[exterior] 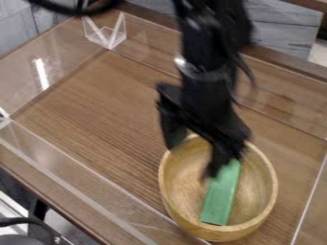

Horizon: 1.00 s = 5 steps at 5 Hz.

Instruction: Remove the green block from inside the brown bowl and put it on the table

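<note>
The green block (221, 197) lies flat inside the brown bowl (170, 180), which sits at the front right of the table (90, 105). My gripper (200, 142) is motion-blurred and hangs pointing down over the bowl's far rim. It is open, with one dark finger left of the rim and the other finger (228, 153) just above the block's far end. Nothing is between the fingers. The arm hides part of the bowl's back rim.
Low clear plastic walls (52, 182) edge the tabletop on the front and left. A small clear plastic stand (105, 32) is at the back left corner. Bare wood lies left of the bowl.
</note>
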Motion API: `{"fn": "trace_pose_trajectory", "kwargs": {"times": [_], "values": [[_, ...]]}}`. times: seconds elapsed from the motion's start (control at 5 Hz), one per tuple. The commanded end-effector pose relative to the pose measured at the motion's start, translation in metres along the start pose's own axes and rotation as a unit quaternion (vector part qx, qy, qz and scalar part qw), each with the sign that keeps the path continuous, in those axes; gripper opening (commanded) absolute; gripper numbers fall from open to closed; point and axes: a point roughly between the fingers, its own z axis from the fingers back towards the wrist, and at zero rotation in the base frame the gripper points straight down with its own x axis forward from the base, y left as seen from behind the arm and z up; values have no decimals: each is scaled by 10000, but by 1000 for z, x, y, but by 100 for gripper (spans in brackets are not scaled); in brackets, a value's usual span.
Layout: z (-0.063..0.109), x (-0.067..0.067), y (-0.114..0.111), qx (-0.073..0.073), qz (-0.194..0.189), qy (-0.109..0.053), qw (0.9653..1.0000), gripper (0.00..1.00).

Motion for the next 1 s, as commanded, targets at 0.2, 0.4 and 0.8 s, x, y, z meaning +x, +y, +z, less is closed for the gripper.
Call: {"fn": "trace_pose_trajectory", "kwargs": {"times": [0.2,0.4,0.8], "values": [[6,18,8,74,122,-487,9987,100],[19,33,46,74,330,-578,9978,100],[-14,14,-11,85,24,-830,9965,100]]}}
